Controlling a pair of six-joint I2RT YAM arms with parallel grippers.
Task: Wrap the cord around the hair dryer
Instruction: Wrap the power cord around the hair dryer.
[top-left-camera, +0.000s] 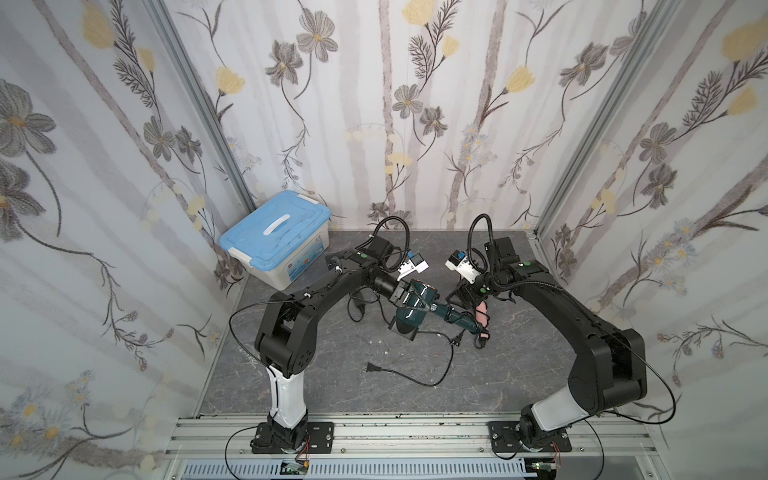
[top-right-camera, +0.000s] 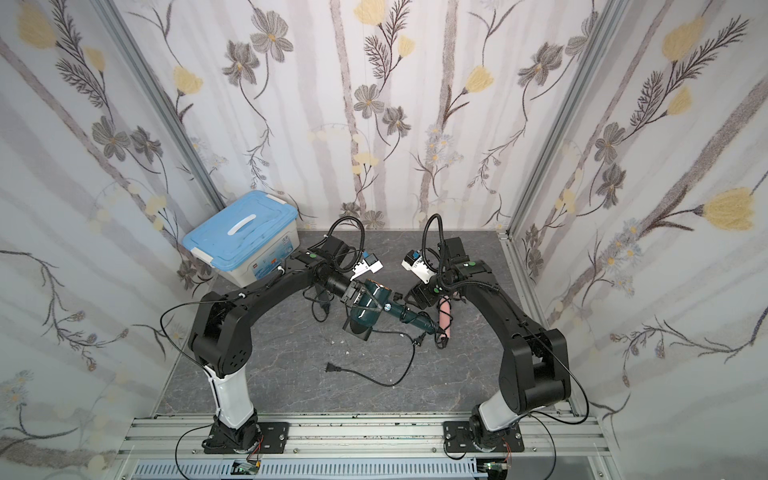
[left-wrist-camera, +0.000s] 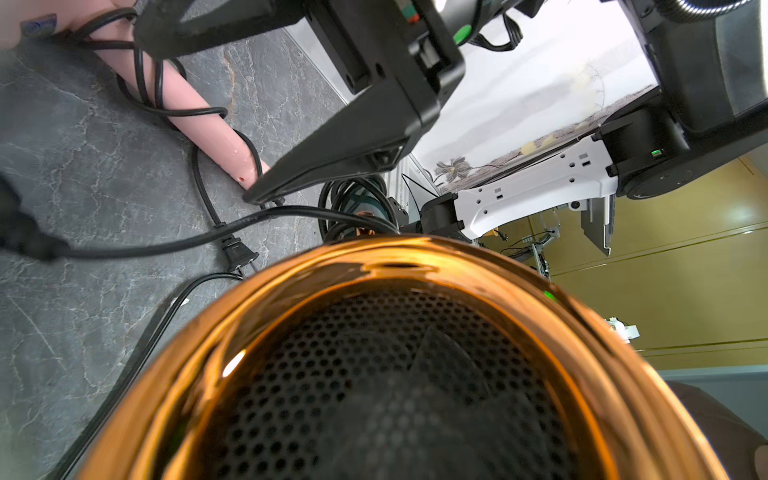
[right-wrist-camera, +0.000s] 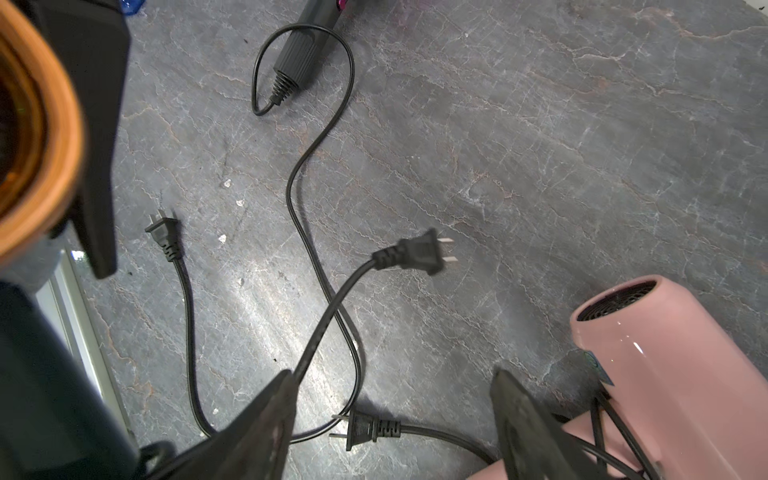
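Hair dryer (top-left-camera: 415, 309) is gripped at its rear by the left gripper (top-left-camera: 400, 296) and held above the table (top-left-camera: 498, 374), its handle (top-left-camera: 457, 319) being pointed toward the nearer right gripper (right-wrist-camera: 392, 374), whose jaws are spread wide, with the loose cord (right-wrist-camera: 318, 336) end draped against one finger (right-wrist-camera: 266, 415).

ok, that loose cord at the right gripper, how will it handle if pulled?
Likely floppy: the cord curves slack off a finger of the right gripper, so it should sag and swing. Its plug looks blurred, probably swinging like an end weight. Thin and smooth, it may slip unless pinched firmly; the jaws stand open.
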